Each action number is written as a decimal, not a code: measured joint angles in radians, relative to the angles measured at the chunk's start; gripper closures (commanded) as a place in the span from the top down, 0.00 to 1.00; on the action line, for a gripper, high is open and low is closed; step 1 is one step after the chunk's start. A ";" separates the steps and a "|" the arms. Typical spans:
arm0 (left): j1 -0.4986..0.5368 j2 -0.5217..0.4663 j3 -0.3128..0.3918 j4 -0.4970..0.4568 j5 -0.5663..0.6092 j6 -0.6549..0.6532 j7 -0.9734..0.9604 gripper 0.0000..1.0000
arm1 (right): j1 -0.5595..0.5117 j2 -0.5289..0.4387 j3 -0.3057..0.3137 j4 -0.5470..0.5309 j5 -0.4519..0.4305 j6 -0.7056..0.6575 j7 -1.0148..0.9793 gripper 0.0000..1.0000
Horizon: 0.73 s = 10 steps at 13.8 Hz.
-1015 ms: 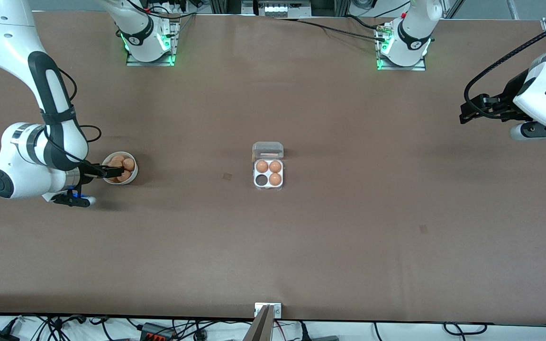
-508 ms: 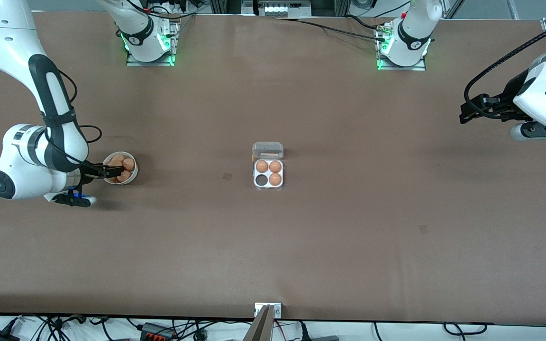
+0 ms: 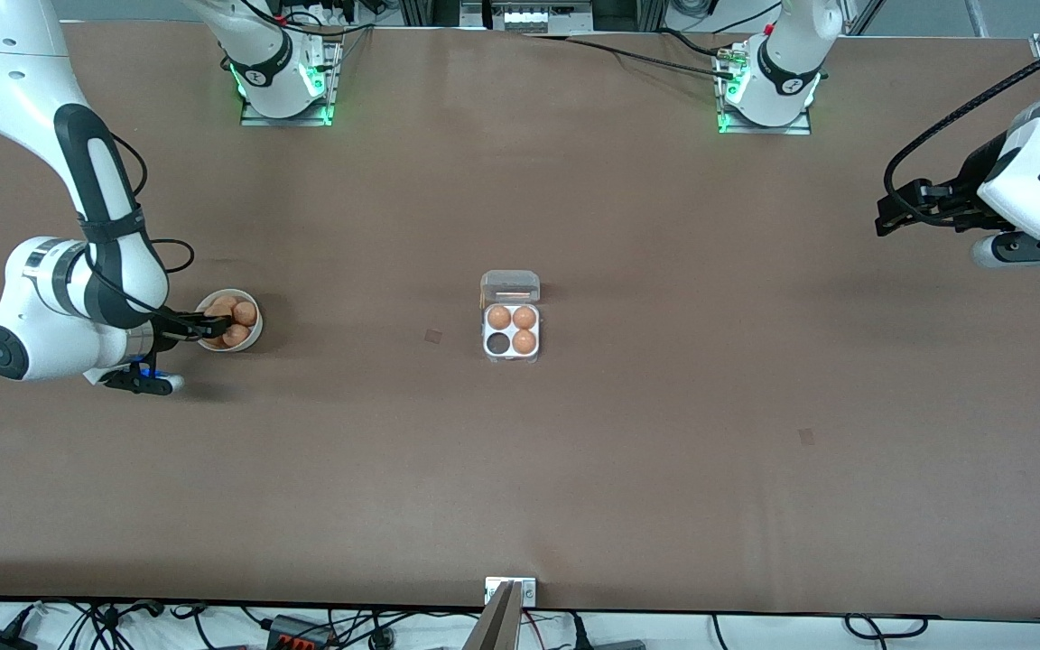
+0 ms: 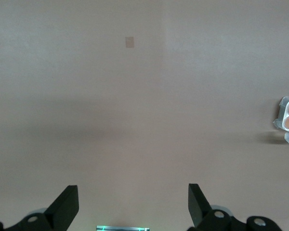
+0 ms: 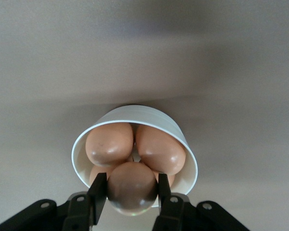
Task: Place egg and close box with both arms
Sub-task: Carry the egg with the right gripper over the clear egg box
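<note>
Front view, three eggs in box (image 3: 511, 329), right tool (image 5: 132, 192) gripping egg (image 5: 132, 188) over bowl (image 5: 185, 144), left tool (image 4: 133, 204) wide

The egg (image 5: 132, 187), smooth and tan-brown, sits on top of the others in a white bowl (image 5: 180, 132), clamped between the right gripper's (image 5: 131, 192) jaws. The box (image 3: 512, 330) lies mid-tabletop, clear lid open, 3 of 4 cells filled.

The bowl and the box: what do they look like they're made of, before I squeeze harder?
The bowl looks like thin matte white paper or plastic. The box seems a white moulded tray; its lid is clear glossy plastic, the table showing through.
</note>
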<state>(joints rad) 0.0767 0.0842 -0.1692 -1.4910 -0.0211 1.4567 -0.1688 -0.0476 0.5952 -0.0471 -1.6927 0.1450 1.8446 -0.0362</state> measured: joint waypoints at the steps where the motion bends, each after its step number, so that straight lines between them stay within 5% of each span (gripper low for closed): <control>1: 0.000 0.000 0.000 0.000 0.000 0.000 0.000 1.00 | 0.000 0.000 0.000 0.010 0.000 -0.008 0.000 0.13; 6: 0.000 0.000 0.000 0.000 0.000 0.000 0.000 1.00 | 0.007 -0.014 0.014 0.197 0.019 -0.174 -0.003 0.11; 10: 0.000 0.000 0.000 0.000 0.000 0.000 0.000 1.00 | 0.056 -0.019 0.105 0.278 0.044 -0.156 -0.001 0.11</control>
<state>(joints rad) 0.0768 0.0842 -0.1692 -1.4910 -0.0211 1.4567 -0.1688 0.0084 0.5761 0.0582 -1.4151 0.1893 1.6885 -0.0376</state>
